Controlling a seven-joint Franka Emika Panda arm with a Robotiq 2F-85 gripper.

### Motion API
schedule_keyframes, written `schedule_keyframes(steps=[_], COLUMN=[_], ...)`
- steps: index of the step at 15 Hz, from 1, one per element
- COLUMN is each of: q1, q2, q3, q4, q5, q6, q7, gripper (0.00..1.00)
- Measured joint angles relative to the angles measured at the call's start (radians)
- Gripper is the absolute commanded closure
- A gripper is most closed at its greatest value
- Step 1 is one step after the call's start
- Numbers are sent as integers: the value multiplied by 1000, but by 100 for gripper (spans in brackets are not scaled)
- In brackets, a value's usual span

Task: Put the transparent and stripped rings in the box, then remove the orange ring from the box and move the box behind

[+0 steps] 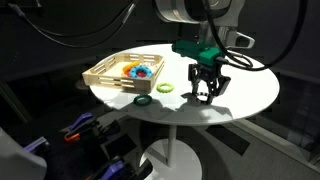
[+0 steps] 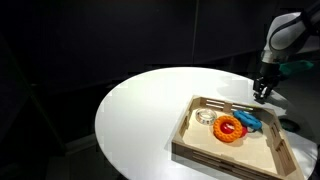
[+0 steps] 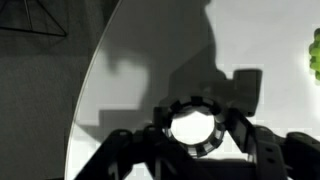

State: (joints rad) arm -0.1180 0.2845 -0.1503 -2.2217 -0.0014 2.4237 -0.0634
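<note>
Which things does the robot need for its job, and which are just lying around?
For the job: striped ring, clear ring, orange ring, wooden box.
Just lying around: blue ring, dark green ring, yellow-green ring.

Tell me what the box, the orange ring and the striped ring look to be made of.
The box looks like light, unpainted wood with a matte finish, going by its pale slatted sides. The orange ring is probably plastic or rubber: solid bright colour, bumpy surface, though the pictures do not settle which. The striped ring shows a black-and-white rim, possibly plastic, but the wrist view is too dark to be sure.
</note>
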Motion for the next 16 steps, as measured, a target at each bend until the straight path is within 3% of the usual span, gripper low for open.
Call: schedule_keyframes(steps=[8,16], q1=[5,58], q2=[-17,-66], q3=[55,119], q4=[6,27], q5=[36,54], q6=[-1,-45], q7=[0,0], gripper=[59,59])
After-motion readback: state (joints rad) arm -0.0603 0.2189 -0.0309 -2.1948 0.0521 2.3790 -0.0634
